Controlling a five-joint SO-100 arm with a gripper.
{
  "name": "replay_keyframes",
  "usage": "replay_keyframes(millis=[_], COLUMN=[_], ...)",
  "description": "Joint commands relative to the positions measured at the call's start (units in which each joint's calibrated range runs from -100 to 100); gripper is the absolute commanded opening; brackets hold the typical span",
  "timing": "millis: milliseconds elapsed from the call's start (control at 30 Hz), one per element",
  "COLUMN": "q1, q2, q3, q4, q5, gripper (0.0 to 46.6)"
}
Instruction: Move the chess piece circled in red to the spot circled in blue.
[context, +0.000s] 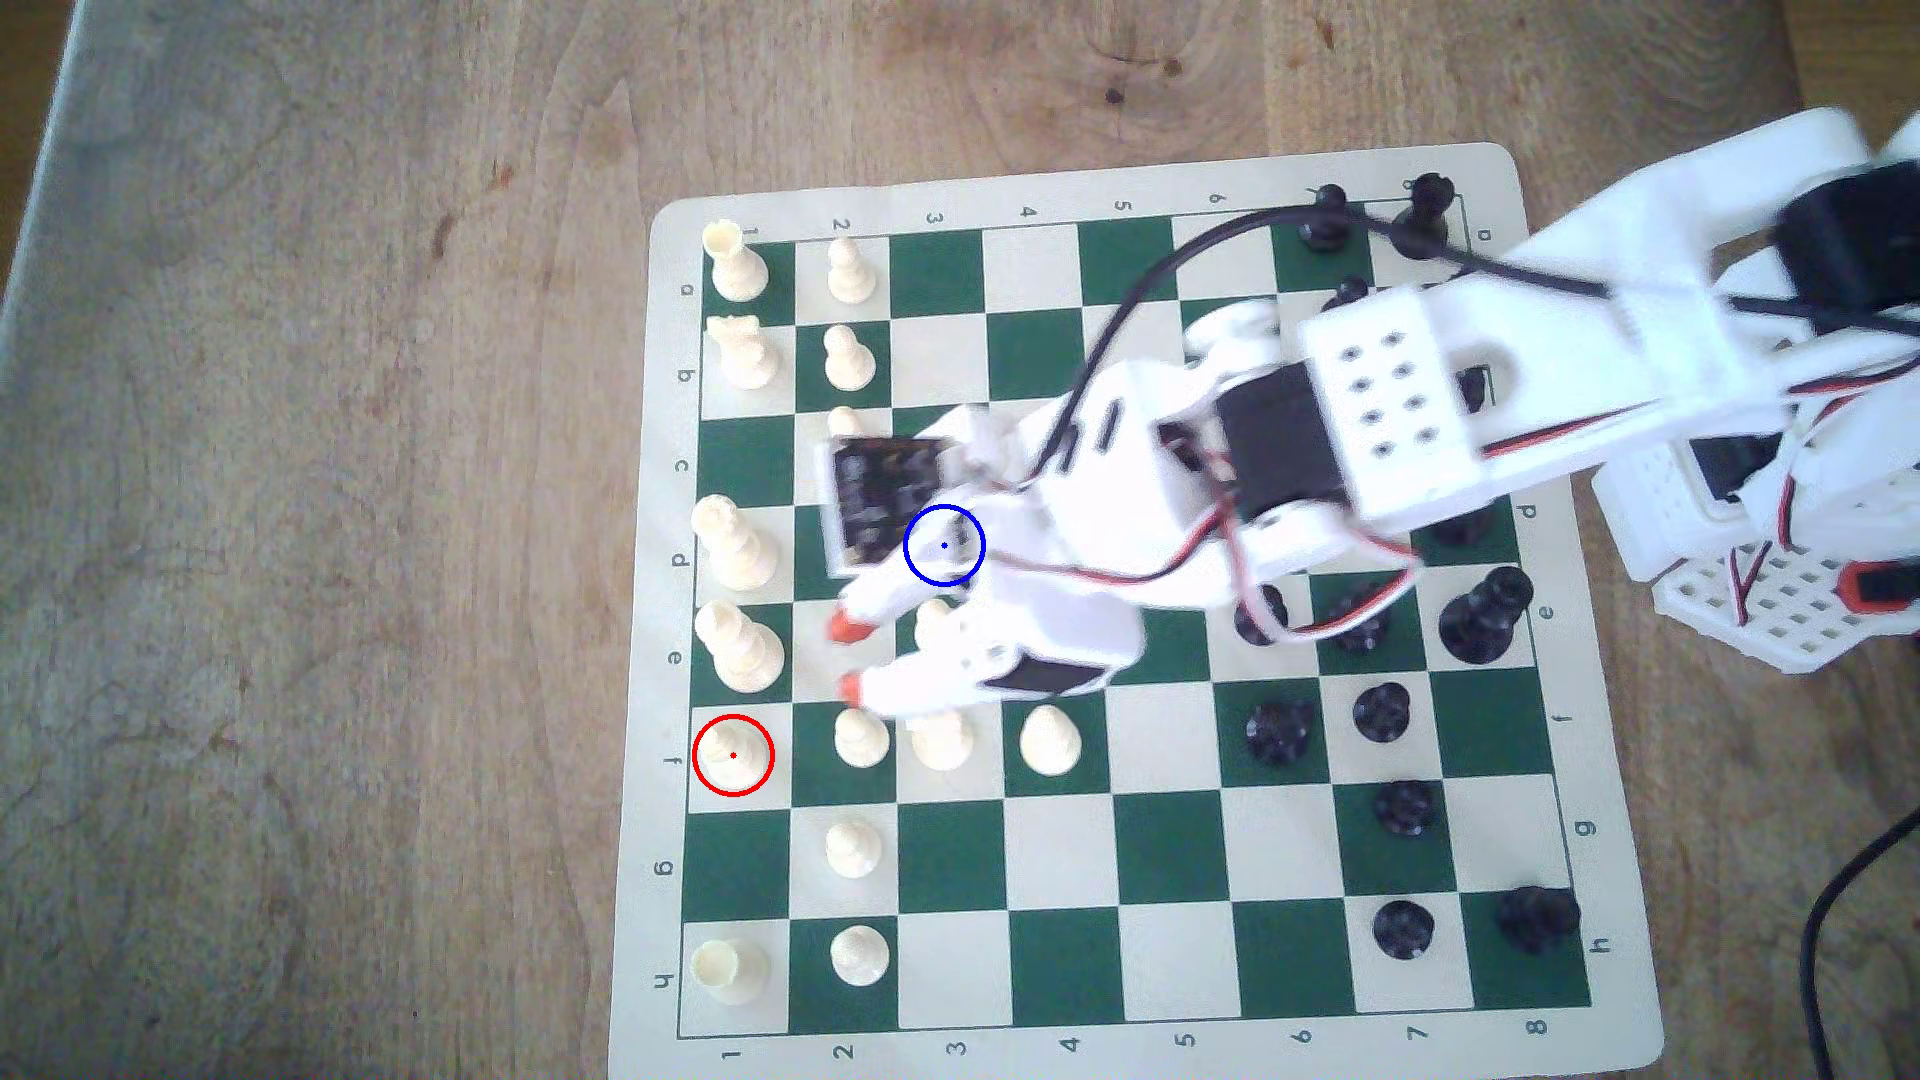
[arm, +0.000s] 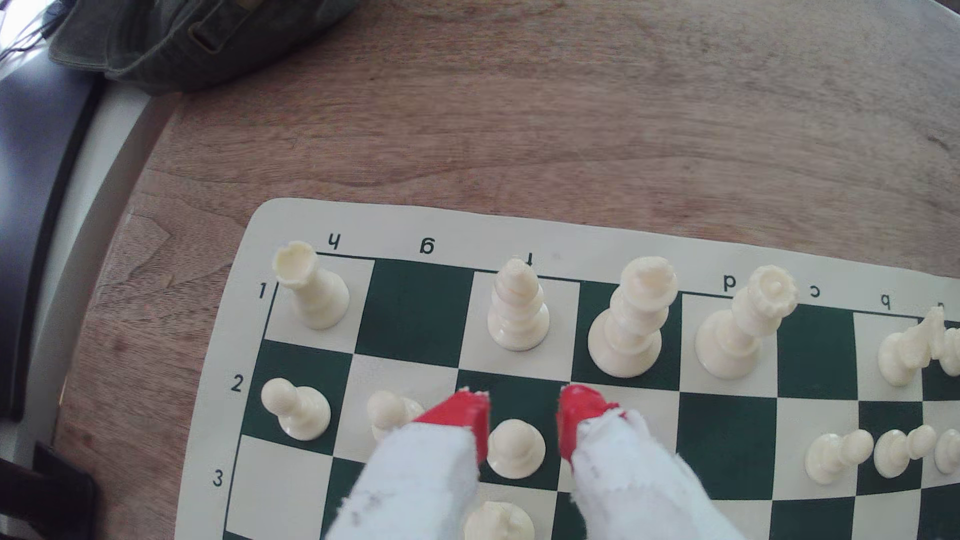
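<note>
On square f1, at the green-and-cream board's (context: 1049, 997) 9 o'clock edge, stands the slim cream-white pointed piece (context: 730, 750); the red-tipped tool (context: 846, 656) hovers mostly shut, empty, toward 2 o'clock of it.

I count one green-and-cream board (context: 1060, 966) on one wooden table (context: 312, 519). Fifteen cream pieces (context: 852, 846) show in the exterior view, two of them rooks (context: 727, 971) with notched tops. Of the black pieces (context: 1403, 927) I make out twelve, and the arm may hide more. One white arm (context: 1382, 415) carries one gripper (context: 848, 657) with two red-tipped fingers (arm: 462, 415). There is one red ring, around a single cream bishop-like piece (context: 732, 755), and one blue ring (context: 907, 545).
</note>
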Motion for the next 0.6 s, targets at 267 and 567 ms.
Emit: replay_keyframes(millis=[267,567], q1=[-0.6,0.5], q2=[11.7,20.9], q3=[-15.8,-24.5], q4=[-0.5,-0.5], q5=[-1.2,-1.2], gripper=[11.7,11.8])
